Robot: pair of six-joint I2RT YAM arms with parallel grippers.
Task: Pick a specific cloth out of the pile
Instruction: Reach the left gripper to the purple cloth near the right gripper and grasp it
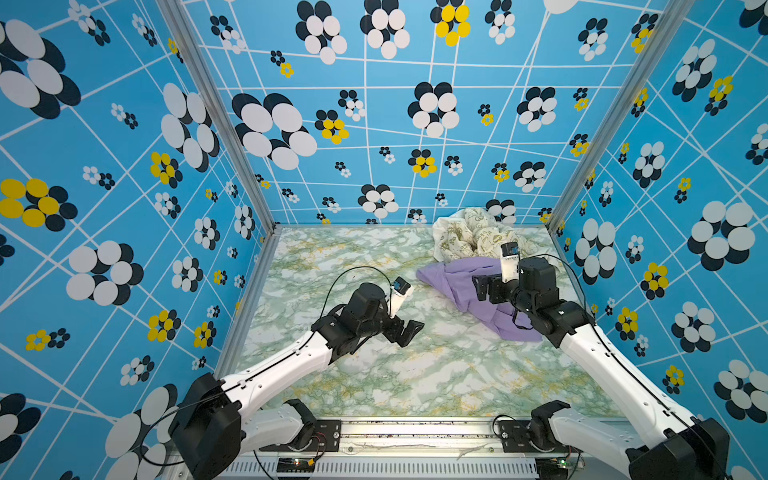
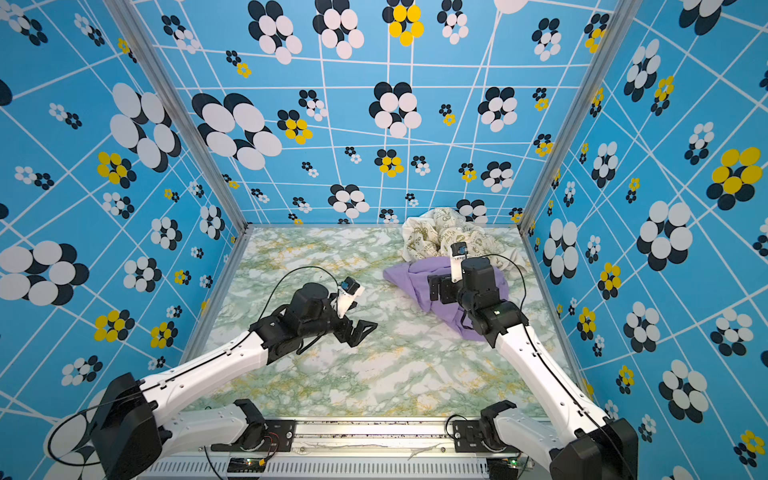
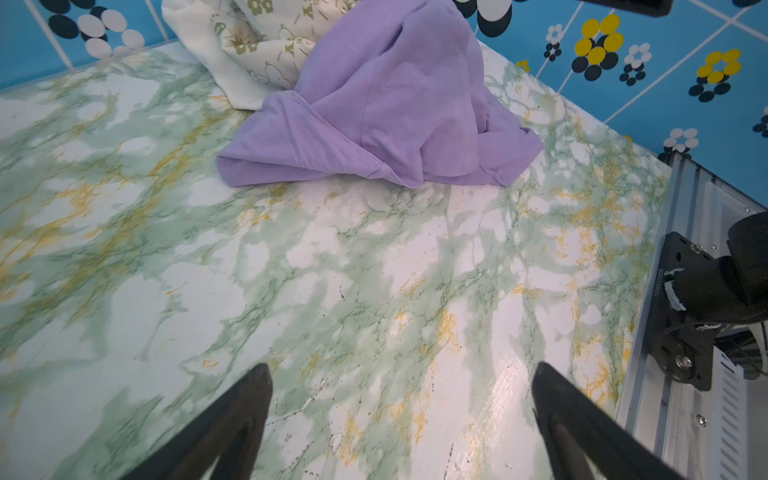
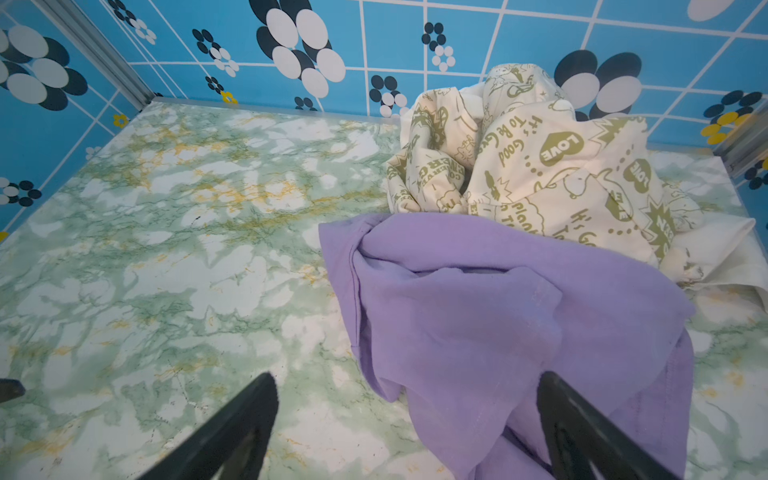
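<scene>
The lavender cloth [image 1: 449,278] [image 2: 409,276] lies crumpled on the marble table, at the near edge of the pile [image 1: 469,237] [image 2: 436,237], a cream mound with olive-green print in the far right corner. My right gripper [image 1: 480,286] [image 4: 405,378] hovers over the cloth with its jaws wide open. One finger stands over the cloth [image 4: 498,311] and the other over bare table, and neither pinches fabric. My left gripper [image 1: 409,332] [image 3: 401,370] is open and empty over the middle of the table, left of the cloth [image 3: 374,116].
The marble table [image 1: 332,257] is enclosed by blue flowered walls on three sides, with metal corner posts [image 1: 266,224]. The arm bases sit on a rail [image 1: 415,428] along the near edge. The pile [image 4: 561,174] leans against the back wall.
</scene>
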